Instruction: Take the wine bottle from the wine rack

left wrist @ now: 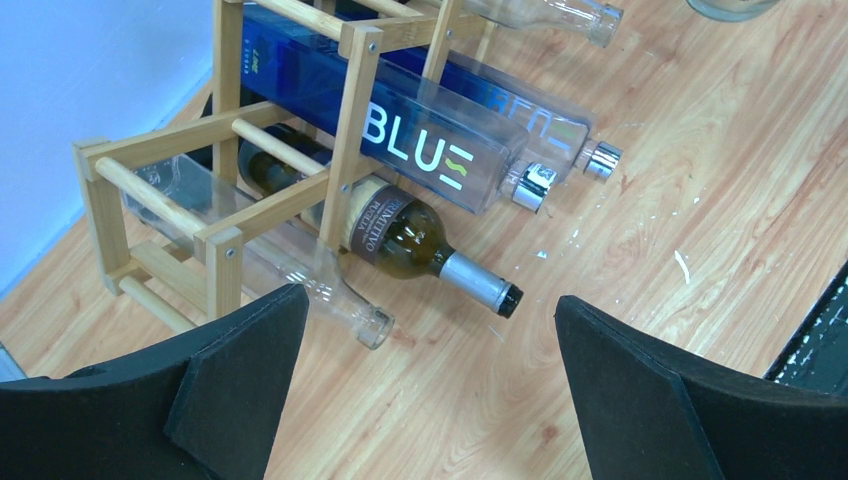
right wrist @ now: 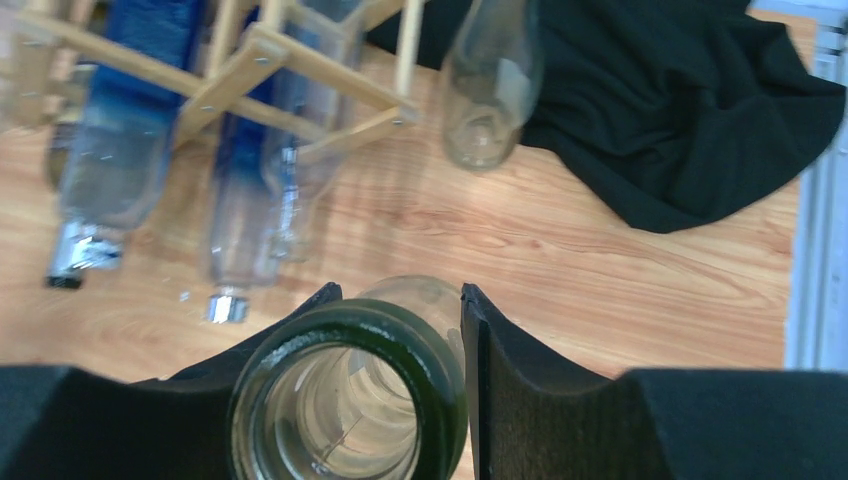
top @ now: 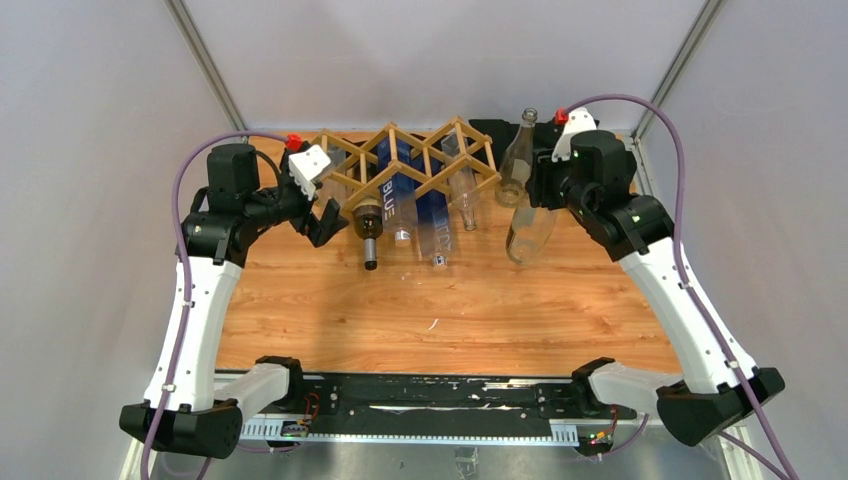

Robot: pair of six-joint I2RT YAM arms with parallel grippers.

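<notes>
Scuffed wood table (top: 450, 310), grey walls (top: 90, 150); left gripper (left wrist: 430, 297) spread, right gripper (right wrist: 398, 295) clamps glass bottle (right wrist: 345, 400).

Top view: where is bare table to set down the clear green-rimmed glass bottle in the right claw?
The broad front strip of the wooden table, between the protruding bottle necks and the black base rail, is bare. The back is crowded: light wooden lattice rack, upright clear bottle, black cloth.

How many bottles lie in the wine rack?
5: leftmost clear bottle, dark wine bottle, BLUE-labelled bottle, second blue bottle, rightmost clear bottle. More may hide behind the wine rack.
</notes>
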